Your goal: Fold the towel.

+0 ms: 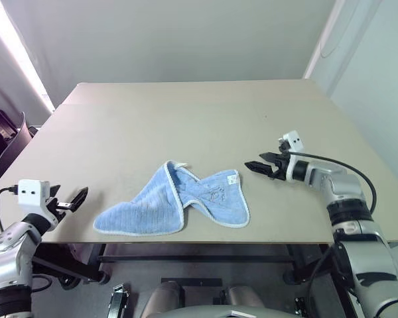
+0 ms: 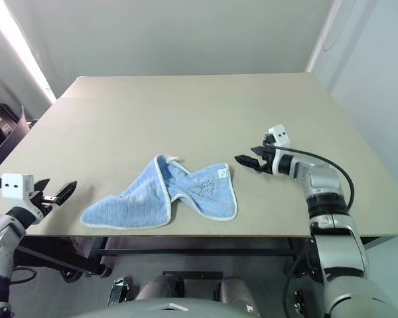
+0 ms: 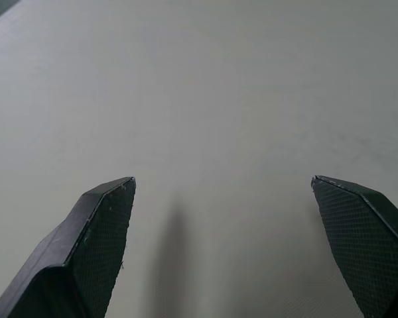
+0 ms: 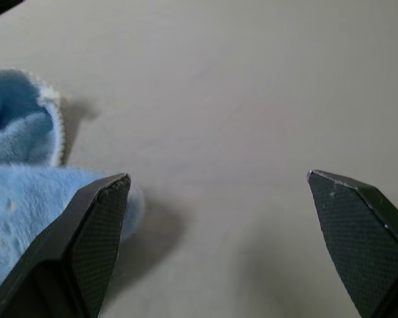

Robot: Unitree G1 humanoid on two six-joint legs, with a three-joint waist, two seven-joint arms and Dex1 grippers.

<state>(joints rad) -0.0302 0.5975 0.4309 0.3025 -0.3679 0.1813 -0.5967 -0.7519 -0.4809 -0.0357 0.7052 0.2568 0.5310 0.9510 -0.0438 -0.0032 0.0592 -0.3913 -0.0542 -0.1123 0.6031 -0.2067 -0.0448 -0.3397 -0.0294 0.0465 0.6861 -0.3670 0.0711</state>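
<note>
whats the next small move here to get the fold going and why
Probably ease the right gripper toward the near corner of the towel and close on its edge. The towel lies crumpled and unfolded on the table, both grippers are open and empty, and the right one sits closer than the left gripper.

Even, cool daylight fills the room, the brightest source a blown-out strip of window (image 1: 13,53) along the upper left of the head views. The tan table (image 1: 186,119) is lit flat, without glare; the light blue towel (image 1: 176,199) throws only a thin, soft shadow at its folds. In the wrist views soft-edged shadows lie on the tabletop beneath the black fingers (image 3: 93,252), whose pad texture is crisp near the lens, while the towel's pile (image 4: 26,192) reads slightly soft.
</note>
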